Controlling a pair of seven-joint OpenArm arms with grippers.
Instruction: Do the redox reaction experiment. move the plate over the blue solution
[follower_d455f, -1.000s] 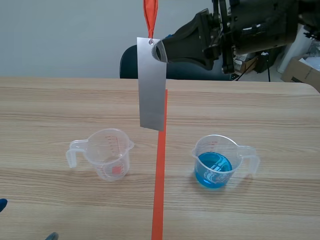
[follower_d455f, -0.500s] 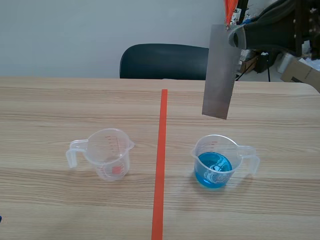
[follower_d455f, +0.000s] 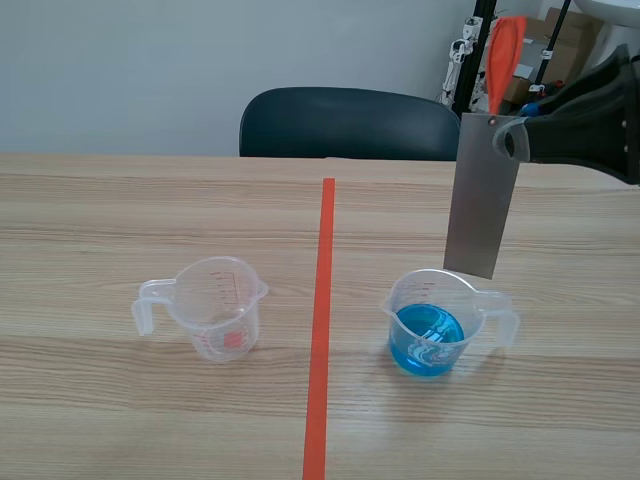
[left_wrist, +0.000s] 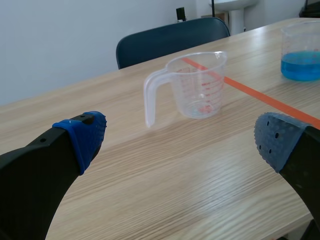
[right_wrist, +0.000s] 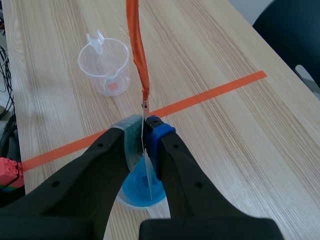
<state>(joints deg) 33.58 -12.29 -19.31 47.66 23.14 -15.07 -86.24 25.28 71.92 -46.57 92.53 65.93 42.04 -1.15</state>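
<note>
**Bright, even, diffuse light**

Softly and evenly lit from near to far, with no hard shadow anywhere on the table (follower_d455f: 120, 210). Only pale, loose-edged shade close under the empty cup (follower_d455f: 215, 308) and the cup of blue solution (follower_d455f: 430, 325). Small white glints on the liquid's surface. Dull, flat grey sheen down the plate (follower_d455f: 483, 195), without glare.
</note>
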